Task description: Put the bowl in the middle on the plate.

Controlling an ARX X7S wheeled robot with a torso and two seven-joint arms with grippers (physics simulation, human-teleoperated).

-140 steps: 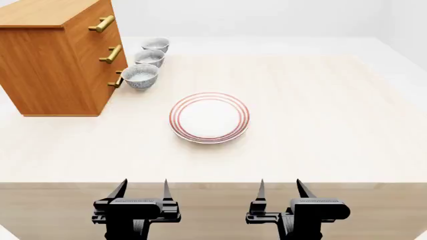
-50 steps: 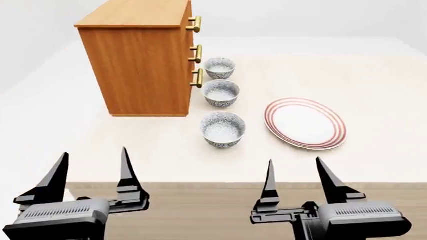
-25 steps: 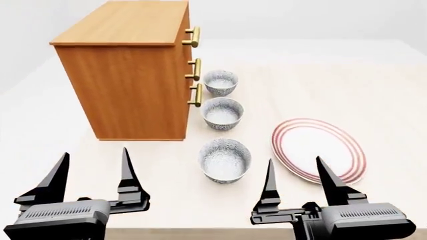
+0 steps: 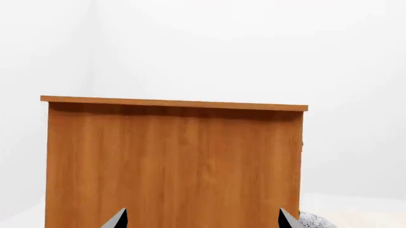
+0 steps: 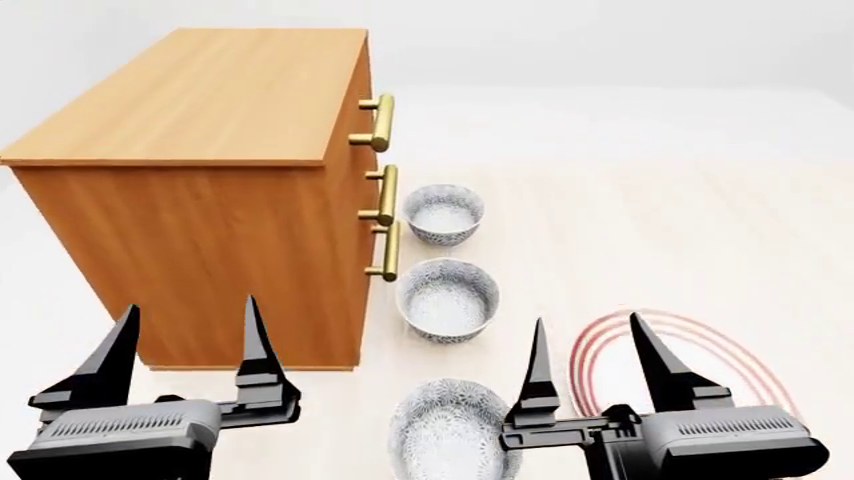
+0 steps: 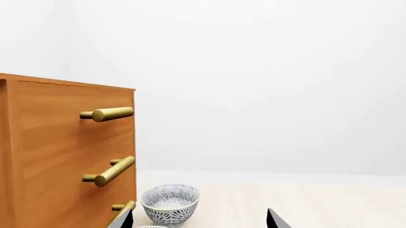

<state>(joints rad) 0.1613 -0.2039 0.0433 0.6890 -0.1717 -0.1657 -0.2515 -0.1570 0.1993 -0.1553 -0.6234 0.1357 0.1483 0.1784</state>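
- Since half a second ago the head view has closed in: the wooden cabinet [image 5: 200,200] looms larger, and the row of bowls and the plate have slid down the frame toward us.
- The bowl [image 5: 450,298], middle of three in a line, sits on the pale table [image 5: 694,200] just beside the cabinet's lowest brass handle [image 5: 387,250], apart from its neighbours.
- The far bowl [image 5: 445,213] stands beyond it; the near bowl [image 5: 447,435] is cut by the frame's lower edge.
- The plate [image 5: 701,345] lies flat to the right of the near bowls, partly hidden behind the right gripper [image 5: 587,355] (its white centre and red rings show).
- We note the right gripper's fingers spread wide, holding nothing, low and short of the middle bowl.
- The left gripper [image 5: 187,340] likewise has its fingers parted and empty, in front of the cabinet's side panel.
- The left wrist view is mostly cabinet side; a patterned sliver at its corner is probably a bowl.
- The right wrist view shows one bowl whole beside the handles.
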